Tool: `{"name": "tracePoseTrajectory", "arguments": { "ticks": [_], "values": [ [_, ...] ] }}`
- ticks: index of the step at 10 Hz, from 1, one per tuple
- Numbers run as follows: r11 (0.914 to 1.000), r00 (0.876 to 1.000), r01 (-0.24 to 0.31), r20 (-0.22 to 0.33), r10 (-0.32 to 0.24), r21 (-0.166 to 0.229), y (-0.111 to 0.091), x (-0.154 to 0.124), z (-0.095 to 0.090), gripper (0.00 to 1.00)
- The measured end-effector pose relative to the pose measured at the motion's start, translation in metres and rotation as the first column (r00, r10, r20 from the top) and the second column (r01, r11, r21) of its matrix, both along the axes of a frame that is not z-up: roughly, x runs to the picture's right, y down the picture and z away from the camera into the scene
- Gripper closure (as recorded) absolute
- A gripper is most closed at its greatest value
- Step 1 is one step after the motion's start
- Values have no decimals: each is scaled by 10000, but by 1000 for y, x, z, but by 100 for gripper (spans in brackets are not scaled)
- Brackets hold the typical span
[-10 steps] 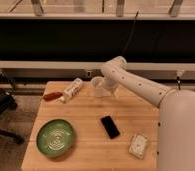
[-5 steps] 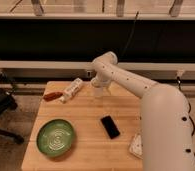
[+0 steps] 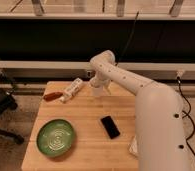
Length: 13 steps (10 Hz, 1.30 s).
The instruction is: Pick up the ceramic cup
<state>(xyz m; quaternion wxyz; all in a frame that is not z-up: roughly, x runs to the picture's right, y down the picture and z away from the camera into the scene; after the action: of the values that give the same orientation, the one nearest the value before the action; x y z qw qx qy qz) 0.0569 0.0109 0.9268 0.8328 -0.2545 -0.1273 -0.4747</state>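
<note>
The ceramic cup (image 3: 95, 91) is a small white cup at the back middle of the wooden table (image 3: 86, 150). Only its lower part shows beneath the arm's end. My gripper (image 3: 97, 84) hangs down from the white arm's wrist directly over the cup, at or around its top. I cannot tell whether it touches the cup. The arm reaches in from the lower right and bends over near the window sill.
A white tube-shaped bottle (image 3: 73, 90) lies left of the cup, with a red-brown object (image 3: 52, 95) beside it. A green plate (image 3: 56, 137) sits front left and a black phone (image 3: 110, 127) in the middle. A white item (image 3: 134, 147) is half hidden by the arm.
The arm has swung left and its body now fills the right of the view. The gripper has moved from beside the cup to directly over it.
</note>
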Motion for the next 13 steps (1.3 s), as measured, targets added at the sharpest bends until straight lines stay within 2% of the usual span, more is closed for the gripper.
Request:
{"name": "tracePoseTrajectory", "arguments": {
  "ticks": [1,3,5,6,9,13],
  "values": [
    [10000,10000,-26,-17,26,-37,0,3,-2,59],
    [9998,9999,-156,21,156,-143,0,8,-4,76],
    [9983,9985,-488,246,495,-306,-1,12,-8,96],
    [9973,9972,-633,364,647,-364,0,11,-9,100],
    [9904,9875,-1300,836,1336,-468,-6,14,-15,100],
    [9862,9785,-1653,1227,1655,-117,-35,21,-43,100]
  ]
}}
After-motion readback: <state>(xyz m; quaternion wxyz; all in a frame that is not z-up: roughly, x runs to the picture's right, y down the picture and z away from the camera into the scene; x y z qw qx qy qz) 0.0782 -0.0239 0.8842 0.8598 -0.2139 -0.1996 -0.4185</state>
